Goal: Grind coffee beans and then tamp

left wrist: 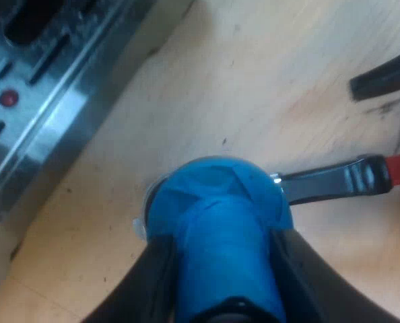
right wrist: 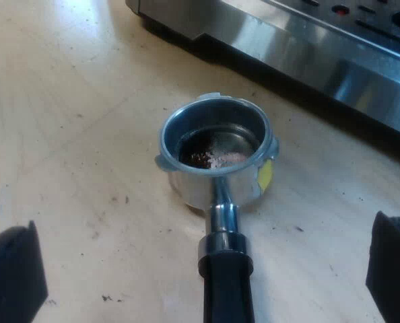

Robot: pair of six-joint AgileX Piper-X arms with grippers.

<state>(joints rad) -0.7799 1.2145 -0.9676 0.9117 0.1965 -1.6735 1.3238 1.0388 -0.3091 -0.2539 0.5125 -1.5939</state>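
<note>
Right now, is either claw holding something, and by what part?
The left gripper holds the blue tamper by its sides. The right gripper is open and holds nothing.

The left gripper [left wrist: 219, 245] squeezes the blue tamper [left wrist: 213, 195] between its jaws; the metal holder's handle [left wrist: 341, 180] pokes out beside them.

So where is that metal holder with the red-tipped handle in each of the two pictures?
Left wrist view: the metal holder lies on the table, its cup hidden behind the blue tamper in the left claw; its handle pokes out.
Right wrist view: the metal holder sits open-topped, handle pointing into the open right claw.
Shared landmark: the espresso machine close by.
</note>
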